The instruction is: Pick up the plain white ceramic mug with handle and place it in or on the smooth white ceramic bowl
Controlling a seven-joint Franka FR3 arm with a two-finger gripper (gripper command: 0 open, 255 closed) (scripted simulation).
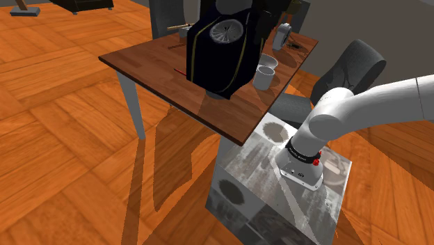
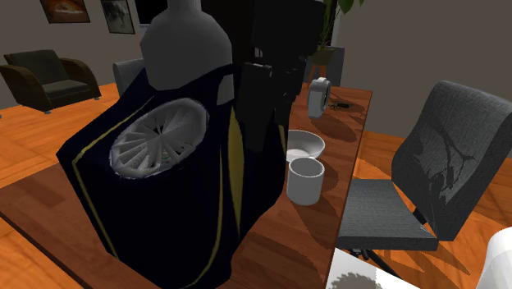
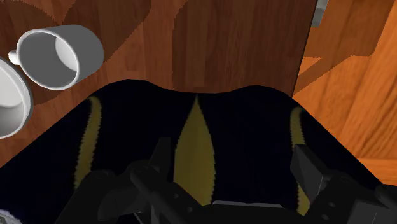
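The gripper [image 3: 232, 167] holds a big dark blue object [image 3: 254, 127] with yellow stripes between its two black fingers. The white mug [image 3: 57, 54] stands upright on the brown wooden desk [image 3: 235, 44], mouth up and empty, off to one side of the gripper and clear of the fingers. Its small handle [image 3: 13, 57] sticks out on the side towards the white bowl [image 3: 9, 105].

In the second exterior view the mug [image 2: 305, 182] stands between the dark blue object [image 2: 156, 197] and the desk edge that faces a grey chair [image 2: 447, 156]. The bowl [image 2: 307, 144] lies just behind the mug; I cannot tell whether they touch. The dark blue object carries a white ribbed disc [image 2: 157, 138] on its side.

In the shoulder view the mug [image 1: 264, 76] is near the desk's right edge, and the stand [image 1: 278, 188] is below it.
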